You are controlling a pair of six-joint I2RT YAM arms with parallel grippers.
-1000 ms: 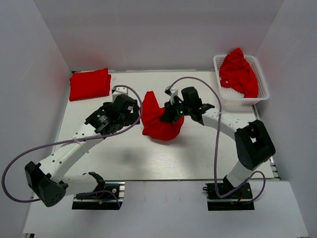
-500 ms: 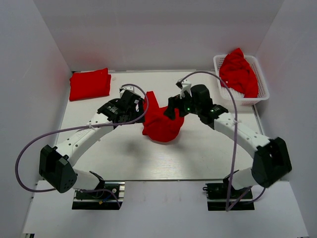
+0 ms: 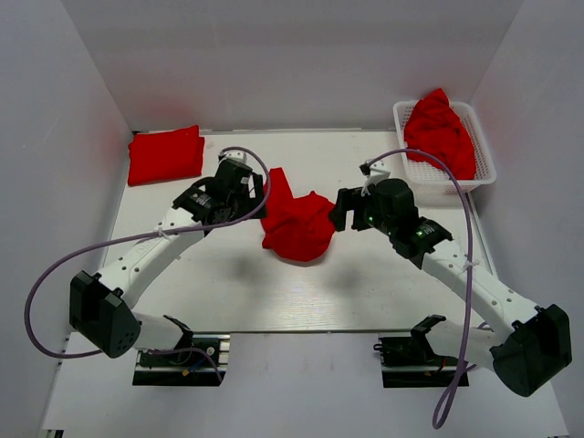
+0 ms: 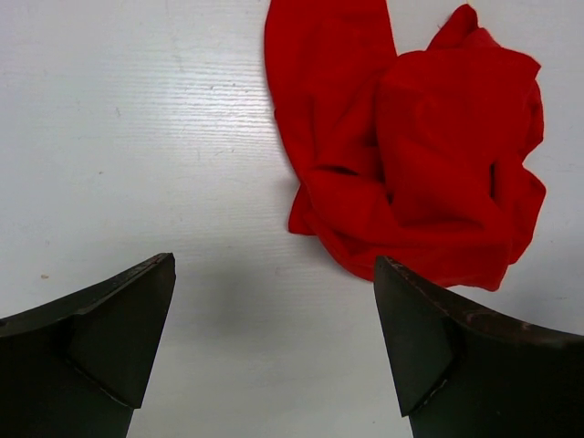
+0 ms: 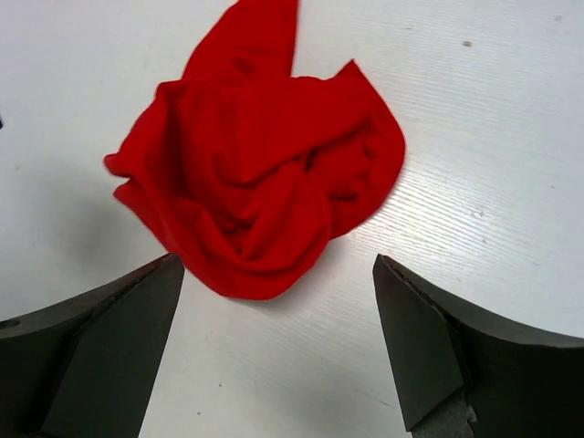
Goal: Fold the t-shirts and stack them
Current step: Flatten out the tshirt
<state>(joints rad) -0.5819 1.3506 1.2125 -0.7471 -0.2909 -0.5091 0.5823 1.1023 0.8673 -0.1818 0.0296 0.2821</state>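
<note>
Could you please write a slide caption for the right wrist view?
Open right gripper facing a crumpled red t-shirt on the white table.

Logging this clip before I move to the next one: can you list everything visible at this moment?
crumpled t-shirt: one, red, middle of the table, between the two grippers
folded t-shirt: one, red, far left corner
heaped t-shirts: count unclear, red, inside the basket
basket: one, white lattice, far right corner
table: one, white
cables: two, purple, one looping along each arm
left arm: white and black, reaching in from the left
right arm: white and black, reaching in from the right
left gripper: black, open, holding nothing
right gripper: black, open, holding nothing
</note>
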